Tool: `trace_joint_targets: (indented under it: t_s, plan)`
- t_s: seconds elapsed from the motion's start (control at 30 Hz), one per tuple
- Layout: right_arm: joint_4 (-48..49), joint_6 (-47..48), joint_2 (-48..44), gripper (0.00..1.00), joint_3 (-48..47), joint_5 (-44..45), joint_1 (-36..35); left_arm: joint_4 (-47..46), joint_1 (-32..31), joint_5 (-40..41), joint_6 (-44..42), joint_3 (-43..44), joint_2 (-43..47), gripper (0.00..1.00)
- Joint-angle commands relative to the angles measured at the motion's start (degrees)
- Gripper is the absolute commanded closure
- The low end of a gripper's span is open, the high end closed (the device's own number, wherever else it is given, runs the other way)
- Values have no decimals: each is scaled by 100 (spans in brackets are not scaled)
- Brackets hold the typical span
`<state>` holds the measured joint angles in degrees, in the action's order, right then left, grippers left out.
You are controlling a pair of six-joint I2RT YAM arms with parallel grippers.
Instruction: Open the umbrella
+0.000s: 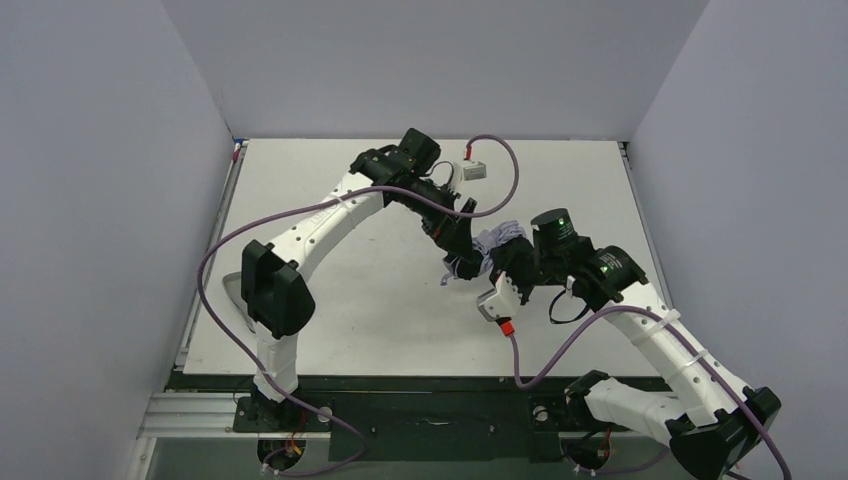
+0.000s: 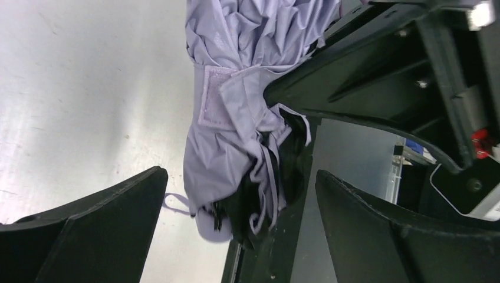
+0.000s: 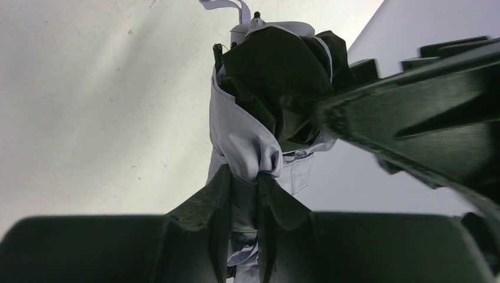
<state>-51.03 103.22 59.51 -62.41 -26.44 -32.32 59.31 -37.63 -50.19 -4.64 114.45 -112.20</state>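
Jaws of right gripper pinched shut on bunched canopy of the umbrella; left gripper jaws wide apart, holding nothing; umbrella over mid-table, long axis running between left fingers, handle end nearest them.

The flat white rectangular surface lies between pale grey walls, with a black rail running along its near edge. At its left edge, about halfway back, a small pale grey flat piece rests on it, partly hidden in the overhead view and too small to identify. A tiny blue and red item sits at the far left corner. A few dark specks mark the matte top. A compact pale lavender umbrella hangs over the middle right; whether it touches the surface cannot be told.
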Motion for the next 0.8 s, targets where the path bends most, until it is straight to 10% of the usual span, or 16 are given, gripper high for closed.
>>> trace_joint_targets:
  t_s: [0.0,0.23,0.37,0.6,0.77]
  plan:
    - [540,684,-179,100,-7,-449,-61,-715,-149,-198,390,-462,148,3]
    - [889,657,-312,100,-2,-922,-97,-1497,-310,-153,779,-1039,260,1]
    - [1132,296,-446,97,182,-935,-103,-2179,-291,-353,1054,-1449,537,30]
    - [1976,-1653,-721,43,455,-279,134,-4241,90,-274,2235,-2498,1271,78]
    - [2779,-3692,-1210,26,680,67,423,-5280,411,-175,2825,-2559,1472,87]
